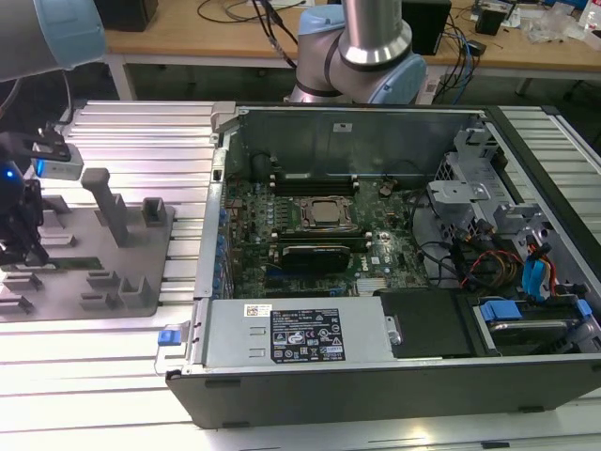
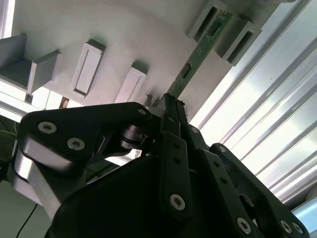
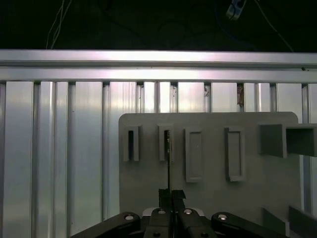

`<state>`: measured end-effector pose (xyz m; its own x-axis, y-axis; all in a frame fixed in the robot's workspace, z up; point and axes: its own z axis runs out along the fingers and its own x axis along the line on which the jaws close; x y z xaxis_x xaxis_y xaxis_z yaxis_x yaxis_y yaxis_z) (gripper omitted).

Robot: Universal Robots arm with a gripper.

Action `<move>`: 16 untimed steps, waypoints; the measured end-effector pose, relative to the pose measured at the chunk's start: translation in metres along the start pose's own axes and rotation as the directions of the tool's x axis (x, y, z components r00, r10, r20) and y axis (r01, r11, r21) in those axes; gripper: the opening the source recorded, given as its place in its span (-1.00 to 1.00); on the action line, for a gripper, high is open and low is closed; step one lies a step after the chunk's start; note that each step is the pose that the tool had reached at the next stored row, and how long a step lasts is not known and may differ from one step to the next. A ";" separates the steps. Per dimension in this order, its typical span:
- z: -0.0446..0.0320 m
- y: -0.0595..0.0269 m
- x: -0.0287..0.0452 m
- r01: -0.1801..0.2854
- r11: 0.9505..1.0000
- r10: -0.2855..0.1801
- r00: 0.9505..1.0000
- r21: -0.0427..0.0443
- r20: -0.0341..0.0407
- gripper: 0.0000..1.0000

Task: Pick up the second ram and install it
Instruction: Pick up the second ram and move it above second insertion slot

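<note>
The second ram (image 2: 200, 47) is a thin green stick held above the slotted holders of a grey fixture plate (image 1: 122, 282) at the exterior view's left. Edge-on in the first wrist view, the ram (image 3: 168, 158) runs from above a holder slot down to my fingers. My gripper (image 1: 33, 256) stands over the near end of the stick, which is raised above the fixture (image 1: 73, 264). In both wrist views the black fingers (image 2: 171, 148) are pressed together around the stick's end, so the gripper (image 3: 171, 194) is shut on it. The far end is clear of its holder (image 2: 233, 29).
An open computer case (image 1: 376, 385) lies to the exterior view's right of the fixture, with the motherboard's CPU socket (image 1: 324, 214) and long black memory slots (image 1: 315, 176). Grey posts (image 1: 108, 202) rise from the fixture. Ribbed aluminium table rails (image 1: 141, 132) surround it.
</note>
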<state>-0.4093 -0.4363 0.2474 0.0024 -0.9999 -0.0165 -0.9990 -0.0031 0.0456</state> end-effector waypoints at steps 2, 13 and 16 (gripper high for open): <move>-0.0025 0.0001 0.0000 0.000 1.000 0.000 1.000 0.000 0.000 -0.82; -0.0221 0.0010 -0.0004 0.000 1.000 0.000 1.000 0.000 0.000 -0.82; -0.0278 0.0013 -0.0005 0.000 1.000 0.000 1.000 0.000 0.000 -0.82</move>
<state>-0.4093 -0.4363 0.2752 0.0024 -0.9999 -0.0165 -0.9990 -0.0031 0.0456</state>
